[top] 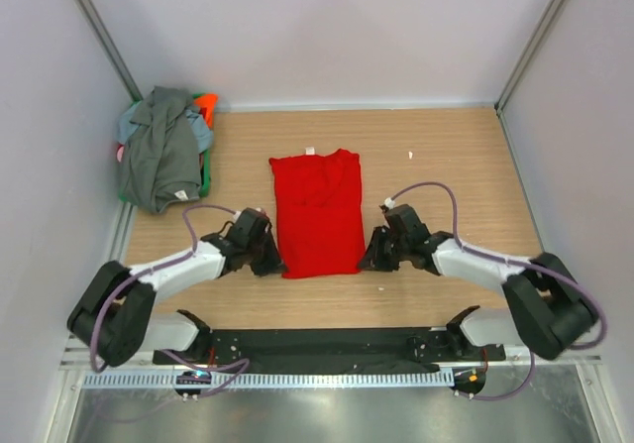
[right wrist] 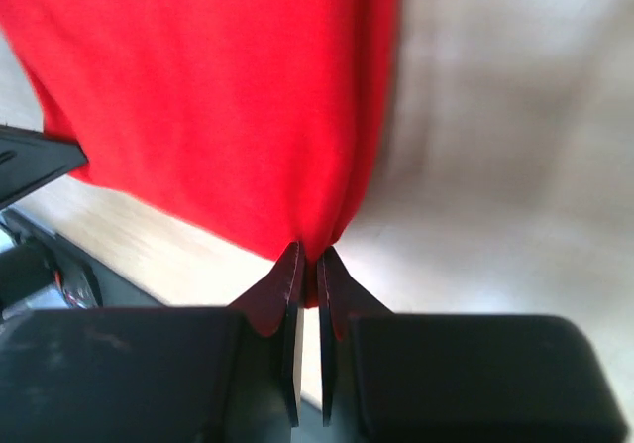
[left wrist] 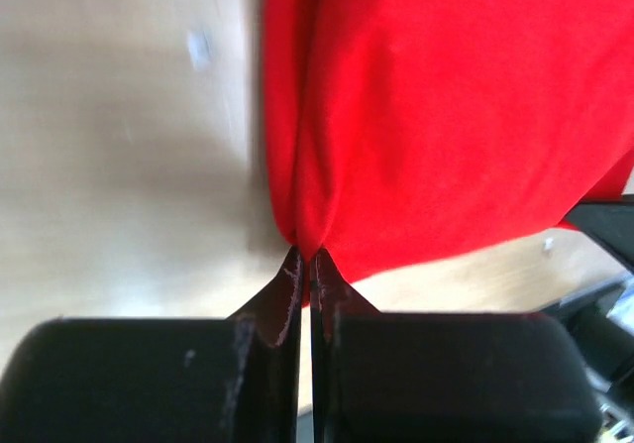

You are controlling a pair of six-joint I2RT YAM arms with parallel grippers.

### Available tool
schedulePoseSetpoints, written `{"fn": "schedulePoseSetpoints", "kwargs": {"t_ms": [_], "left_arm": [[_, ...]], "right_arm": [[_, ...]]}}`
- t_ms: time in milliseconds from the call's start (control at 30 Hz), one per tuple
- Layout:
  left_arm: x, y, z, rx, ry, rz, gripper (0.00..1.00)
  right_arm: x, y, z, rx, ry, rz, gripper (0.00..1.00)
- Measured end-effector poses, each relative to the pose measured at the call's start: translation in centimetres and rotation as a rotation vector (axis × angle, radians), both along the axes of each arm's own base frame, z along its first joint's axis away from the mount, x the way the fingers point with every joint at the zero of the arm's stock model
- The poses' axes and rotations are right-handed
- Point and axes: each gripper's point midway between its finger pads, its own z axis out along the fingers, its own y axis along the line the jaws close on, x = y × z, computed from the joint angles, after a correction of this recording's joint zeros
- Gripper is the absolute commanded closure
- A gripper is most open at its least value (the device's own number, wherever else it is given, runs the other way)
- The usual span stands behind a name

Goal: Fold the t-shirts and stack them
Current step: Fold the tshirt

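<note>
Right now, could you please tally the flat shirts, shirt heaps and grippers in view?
Flat shirts: 1 (red shirt)
Heaps: 1 (shirt heap, grey on top)
Grippers: 2 (left gripper, right gripper, each shut on the red shirt)
Total: 4

Ref red t-shirt [top: 317, 215]: wooden table [top: 446, 156] to its right & beyond its collar is bare, room to pass. Far-left, heap of t-shirts [top: 161, 156] blocks the corner. Left gripper [top: 276, 264] & right gripper [top: 369, 260] crowd its near corners, pinched on the hem.
</note>
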Motion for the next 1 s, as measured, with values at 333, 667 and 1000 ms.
{"fn": "schedulePoseSetpoints", "kwargs": {"t_ms": [333, 667, 1000], "left_arm": [[-5.8, 1.4, 6.5, -0.023, -0.088, 0.008, 1.0], [-6.0, 3.5, 12.2, 0.001, -0.156, 0.073, 1.0], [-1.7, 3.0, 15.2, 0.151, -0.191, 0.06, 1.0]], "right_arm": [[-6.6, 1.2, 6.0, 0.002, -0.115, 0.027, 0.98], [-5.5, 1.0, 10.1, -0.007, -0.163, -0.074, 0.99], [-0.5, 2.0, 14.6, -0.139, -0.274, -0.117, 0.99]]}}
